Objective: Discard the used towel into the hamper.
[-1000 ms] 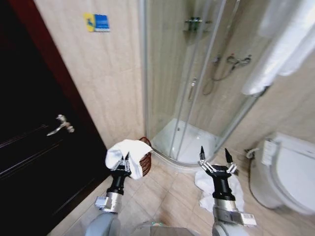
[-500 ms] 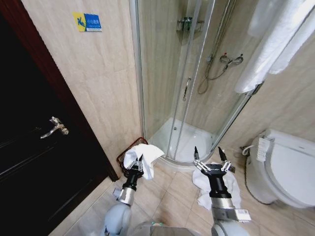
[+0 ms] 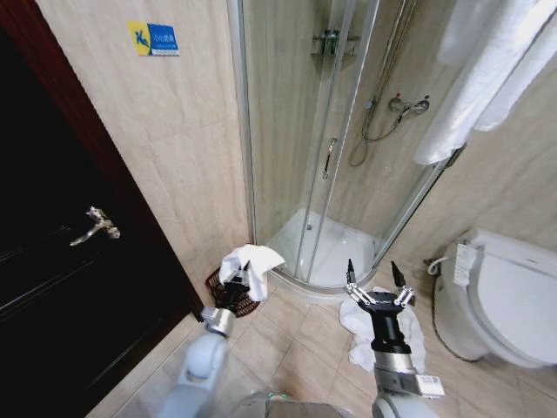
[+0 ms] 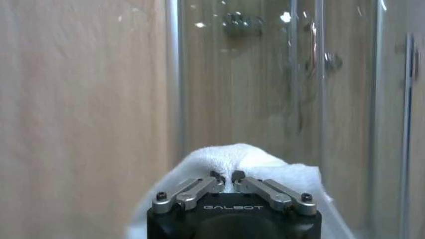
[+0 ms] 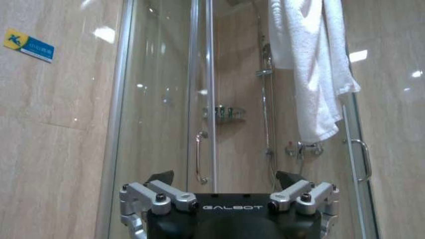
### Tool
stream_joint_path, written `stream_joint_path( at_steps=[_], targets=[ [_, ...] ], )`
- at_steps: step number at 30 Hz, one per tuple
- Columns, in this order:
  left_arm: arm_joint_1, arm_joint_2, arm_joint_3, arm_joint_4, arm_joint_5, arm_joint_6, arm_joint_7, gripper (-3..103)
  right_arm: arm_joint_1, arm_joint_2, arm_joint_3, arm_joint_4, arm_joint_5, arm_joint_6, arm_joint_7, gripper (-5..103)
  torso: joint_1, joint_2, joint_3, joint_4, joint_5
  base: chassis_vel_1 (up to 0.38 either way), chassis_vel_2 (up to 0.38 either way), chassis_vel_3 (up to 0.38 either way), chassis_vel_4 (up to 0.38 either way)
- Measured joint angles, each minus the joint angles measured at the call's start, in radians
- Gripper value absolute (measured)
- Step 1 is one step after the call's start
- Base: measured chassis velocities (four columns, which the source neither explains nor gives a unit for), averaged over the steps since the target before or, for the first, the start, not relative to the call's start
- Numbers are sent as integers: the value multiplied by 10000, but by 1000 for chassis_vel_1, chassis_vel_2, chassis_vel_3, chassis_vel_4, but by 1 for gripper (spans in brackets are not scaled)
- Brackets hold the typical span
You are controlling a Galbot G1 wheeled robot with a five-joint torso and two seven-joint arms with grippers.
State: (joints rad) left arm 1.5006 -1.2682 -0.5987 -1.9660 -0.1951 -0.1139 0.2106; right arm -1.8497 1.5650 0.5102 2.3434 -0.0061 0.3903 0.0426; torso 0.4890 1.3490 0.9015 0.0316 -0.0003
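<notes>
In the head view my left gripper (image 3: 237, 279) is shut on the used towel (image 3: 251, 259), a crumpled white cloth. It holds the towel just above the hamper (image 3: 246, 306), a small reddish-brown openwork basket. The hamper stands on the floor against the tiled wall, beside the shower cabin. The left wrist view shows my left gripper (image 4: 226, 176) with its fingers pinched together on the towel (image 4: 234, 157), which bulges up behind them. My right gripper (image 3: 372, 272) is held upright and open to the right, with nothing in it. The right wrist view shows my right gripper (image 5: 226, 178) with its fingers spread wide.
Another white towel (image 3: 384, 338) lies crumpled on the floor tiles under my right arm. A glass shower cabin (image 3: 322, 157) stands ahead, a toilet (image 3: 500, 300) at the right, and a dark door (image 3: 61, 261) at the left. More towels (image 3: 487, 78) hang at the upper right.
My left arm has stretched forward and down, carrying the towel from beside the hamper to right over it. The right gripper has stayed open and nearly still.
</notes>
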Motion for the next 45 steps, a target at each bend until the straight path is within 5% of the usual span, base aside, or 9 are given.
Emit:
stream_joint_path(
  at_steps=[7, 14, 30, 45],
  targets=[
    [32, 957, -805, -201, -945, 46, 137, 3, 94, 75, -193, -233, -114, 54, -9, 100, 0, 1, 0, 0, 0, 0, 0, 0, 0],
    [-380, 788, -168, 90, -930, 168, 162, 3, 151, 73, -143, -332, -247, 97, -47, 100, 0, 0, 0, -2, -1, 0, 0, 0, 0],
    [-2294, 964, 1461, 2692, -1094, 154, 303, 3, 65, 193, -7, -618, -332, 532, -62, 100, 0, 2, 0, 0, 4, 0, 0, 0, 0],
    [-5126, 764, 3001, 5323, -1200, 97, -16, 3, 245, 428, 109, -1001, -422, 1416, -183, 100, 1, 1, 0, -2, 4, 0, 0, 0, 0]
  ],
)
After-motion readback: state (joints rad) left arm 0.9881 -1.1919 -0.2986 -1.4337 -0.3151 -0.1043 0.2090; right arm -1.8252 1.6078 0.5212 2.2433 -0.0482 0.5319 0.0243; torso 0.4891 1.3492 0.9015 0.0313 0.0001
